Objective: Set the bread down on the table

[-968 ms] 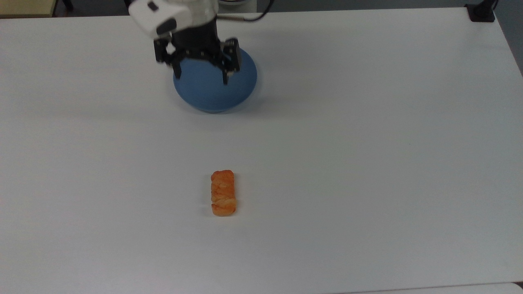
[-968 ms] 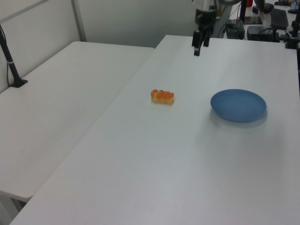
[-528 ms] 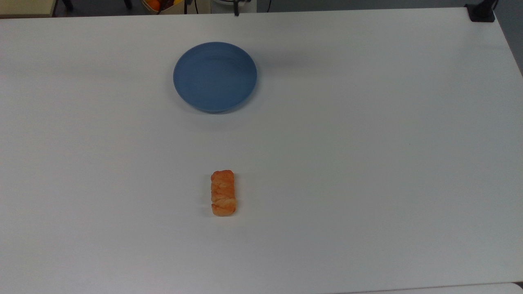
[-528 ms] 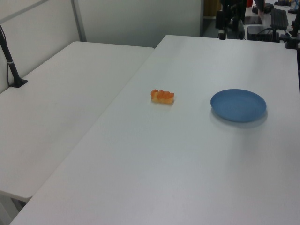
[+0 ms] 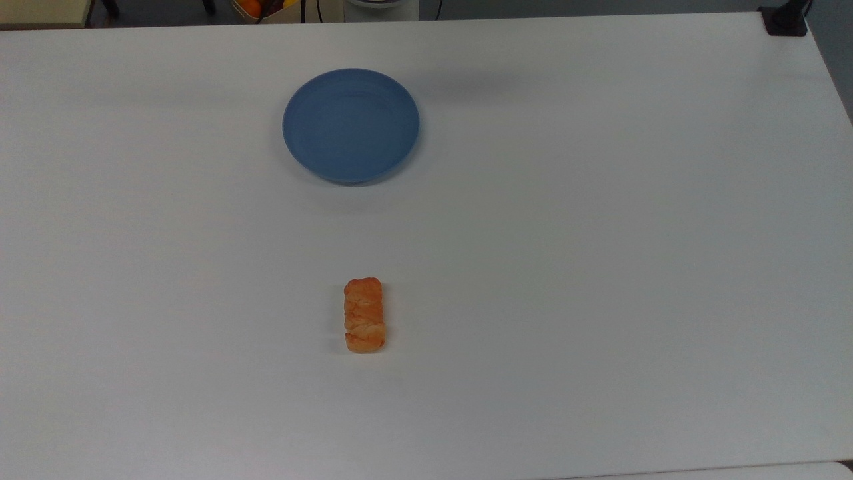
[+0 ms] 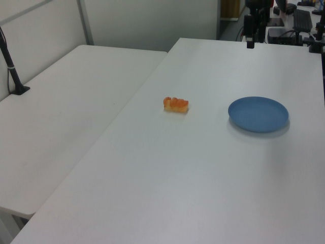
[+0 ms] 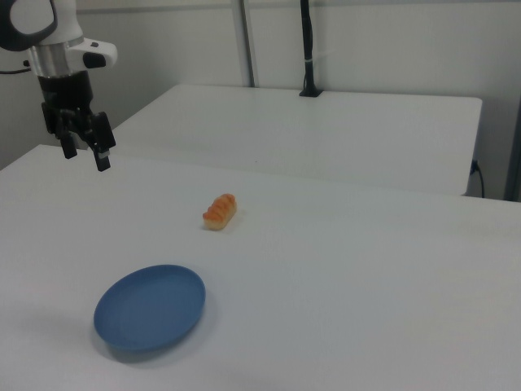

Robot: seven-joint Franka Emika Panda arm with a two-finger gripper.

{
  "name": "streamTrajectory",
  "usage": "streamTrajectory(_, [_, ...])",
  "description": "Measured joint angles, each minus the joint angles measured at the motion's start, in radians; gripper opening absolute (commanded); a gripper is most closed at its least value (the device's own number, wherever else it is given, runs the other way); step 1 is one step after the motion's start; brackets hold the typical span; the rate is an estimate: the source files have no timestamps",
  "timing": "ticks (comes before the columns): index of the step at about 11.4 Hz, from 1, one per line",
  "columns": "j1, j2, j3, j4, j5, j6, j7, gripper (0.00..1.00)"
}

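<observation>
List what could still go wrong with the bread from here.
1. The bread lies on the bare table, apart from the blue plate. Little threatens it, but a light roll could be nudged if the arm sweeps back low.
2. The gripper hangs open in the air above the table's far edge in the right view, away from the bread. A return toward the bread could grip it badly and shift it on the table.

Top view looking steeply down on the table (image 5: 600, 267), left view and right view lower, facing across it from opposite sides, all sharing the blue plate (image 5: 351, 125)
</observation>
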Motion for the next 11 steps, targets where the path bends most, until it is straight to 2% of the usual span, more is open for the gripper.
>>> streamTrajectory(5, [-0.018,0.004,-0.014,-0.048,0.000,0.177,-0.244,1.00])
streamTrajectory(7, [-0.020,0.019,-0.020,-0.059,0.000,0.261,-0.283,1.00])
streamTrajectory(11, [-0.021,0.028,-0.033,-0.061,0.000,0.270,-0.320,1.00])
